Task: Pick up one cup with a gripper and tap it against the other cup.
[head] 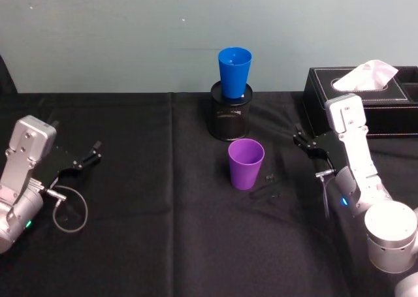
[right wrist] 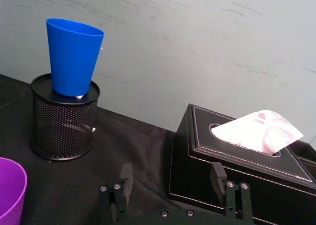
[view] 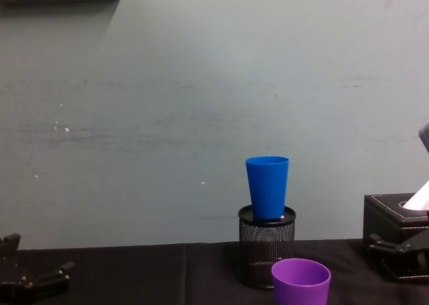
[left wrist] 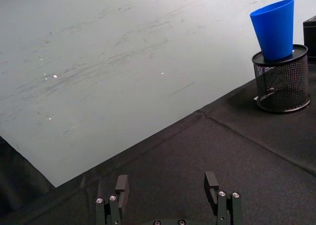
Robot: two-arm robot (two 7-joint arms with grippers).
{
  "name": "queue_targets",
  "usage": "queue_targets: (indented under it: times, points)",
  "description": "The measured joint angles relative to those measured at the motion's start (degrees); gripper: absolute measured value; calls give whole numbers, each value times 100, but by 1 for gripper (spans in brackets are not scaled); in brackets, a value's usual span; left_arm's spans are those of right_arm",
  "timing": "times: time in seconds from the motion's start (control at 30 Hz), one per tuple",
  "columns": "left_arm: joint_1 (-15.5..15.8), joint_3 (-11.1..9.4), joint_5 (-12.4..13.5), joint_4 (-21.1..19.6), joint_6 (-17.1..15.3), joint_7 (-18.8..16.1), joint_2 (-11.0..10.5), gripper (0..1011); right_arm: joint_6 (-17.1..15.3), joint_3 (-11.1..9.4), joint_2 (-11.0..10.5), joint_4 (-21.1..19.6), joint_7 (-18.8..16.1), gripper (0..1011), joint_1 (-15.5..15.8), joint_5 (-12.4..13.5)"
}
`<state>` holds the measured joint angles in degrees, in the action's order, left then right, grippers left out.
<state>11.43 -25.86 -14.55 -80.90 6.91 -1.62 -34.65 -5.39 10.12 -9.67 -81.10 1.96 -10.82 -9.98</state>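
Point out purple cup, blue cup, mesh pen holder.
purple cup (head: 245, 166), head view, outer wall below the rim
blue cup (head: 234, 73), head view, middle of its side
mesh pen holder (right wrist: 63, 123), right wrist view, front of the mesh wall

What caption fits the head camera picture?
Purple cup stands on the table, blue cup sits atop the mesh holder, both grippers apart.

Open cloth rings purple cup (head: 246, 164); pen holder (head: 230, 111) stands seemingly close behind.
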Motion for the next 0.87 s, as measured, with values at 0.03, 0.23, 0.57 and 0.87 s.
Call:
queue_targets:
  times: [0.03, 0.23, 0.57, 0.87]
  points:
    - [0, 0, 0, 0, 0, 0, 0, 1000, 0, 0, -1, 0, 0, 1002, -1, 0]
    - [0, 0, 0, 0, 0, 0, 0, 1000, 0, 4, -3, 0, 3, 1003, -1, 0]
    - [0, 0, 0, 0, 0, 0, 0, 1000, 1, 11, -8, -1, 10, 1003, -1, 3]
    - [0, 0, 0, 0, 0, 0, 0, 1000, 4, 12, -11, -2, 14, 1003, -1, 5]
